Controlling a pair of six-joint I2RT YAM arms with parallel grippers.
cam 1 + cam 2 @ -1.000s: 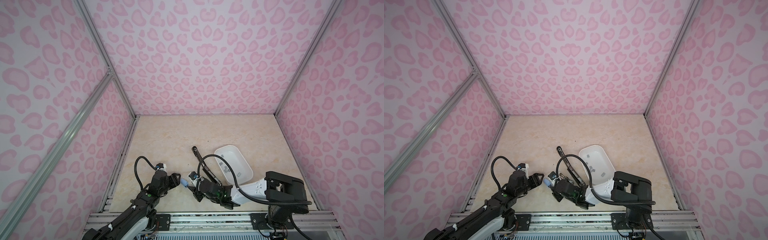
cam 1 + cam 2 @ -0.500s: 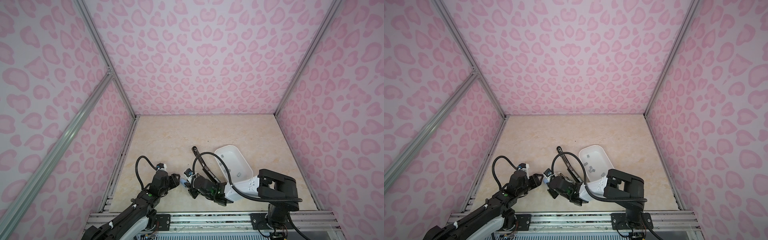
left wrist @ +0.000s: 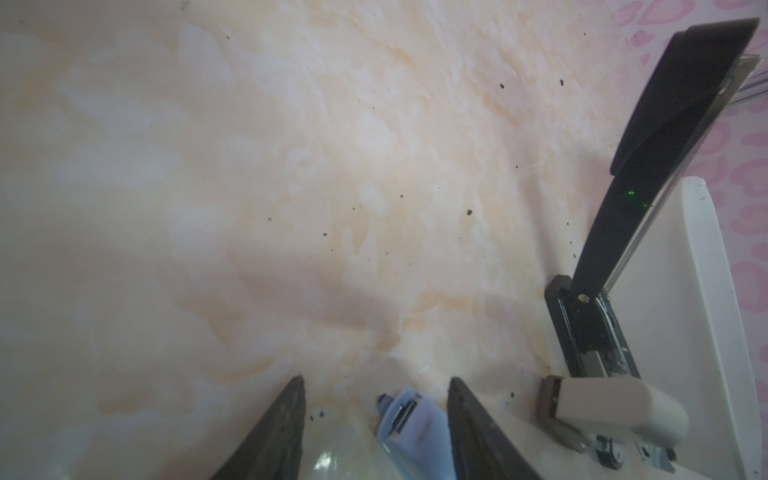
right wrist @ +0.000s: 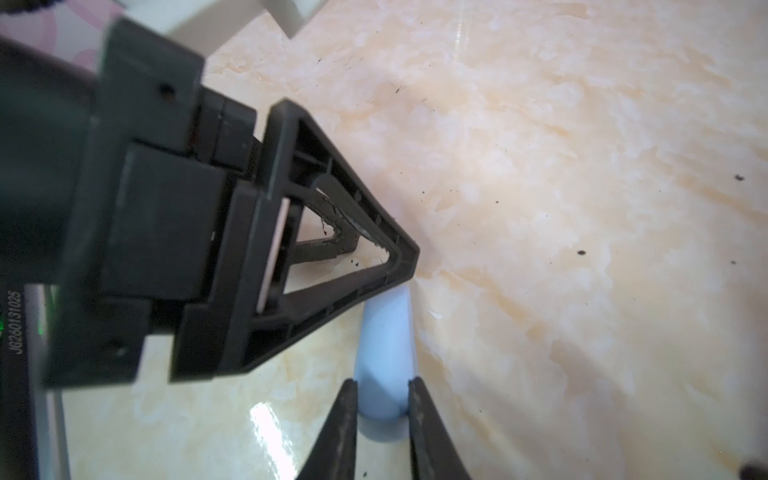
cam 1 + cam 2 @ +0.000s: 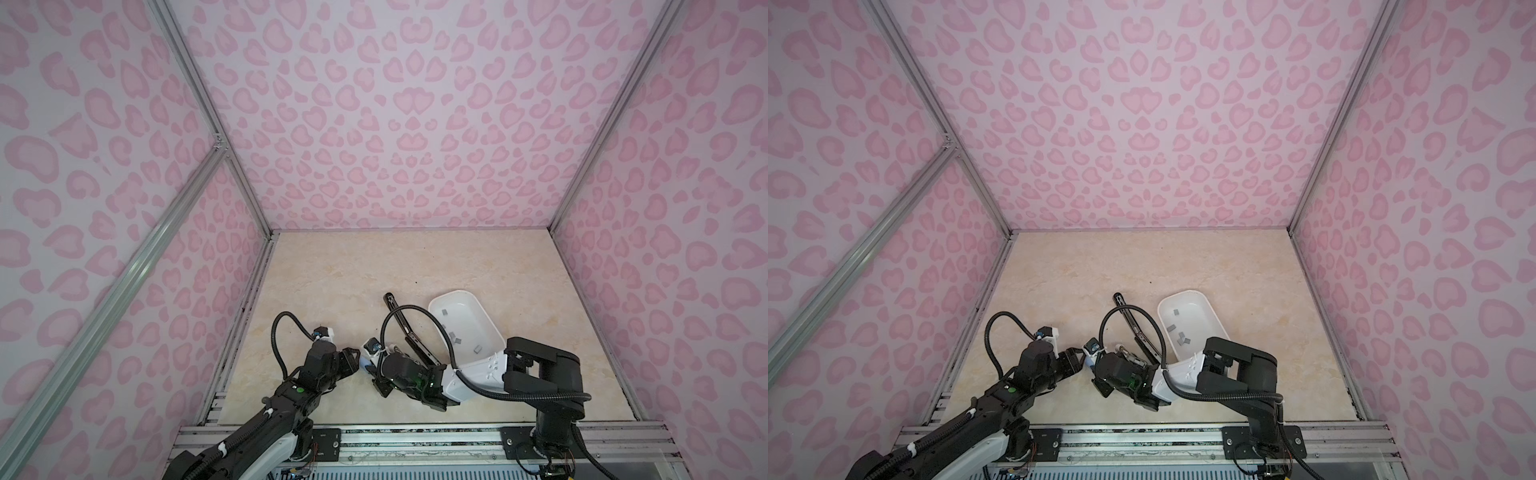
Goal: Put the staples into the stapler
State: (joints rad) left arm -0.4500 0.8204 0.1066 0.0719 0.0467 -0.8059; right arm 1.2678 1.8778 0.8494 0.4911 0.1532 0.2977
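My right gripper [image 4: 382,384] is shut on the rear of a small light-blue stapler [image 4: 386,345], which lies low over the table near the front in both top views [image 5: 365,365] [image 5: 1089,365]. The left gripper [image 3: 375,382] stands open, its fingers on either side of the blue stapler's front end [image 3: 411,424], which sits nearer one finger. From the right wrist, a left finger [image 4: 316,266] shows just past the stapler's tip. Several grey staples [image 5: 457,338] [image 5: 1183,338] lie in a white tray [image 5: 453,293].
A black stapler [image 5: 409,332] [image 3: 648,166] lies swung open beside the tray's left side. A beige stapler [image 3: 611,411] [image 5: 1125,351] rests at its hinge end, close behind my right wrist. Pink patterned walls enclose the marble table on three sides.
The right gripper has moved a little leftward to the blue stapler and tightened on it. The left jaws have narrowed somewhat around its front end.
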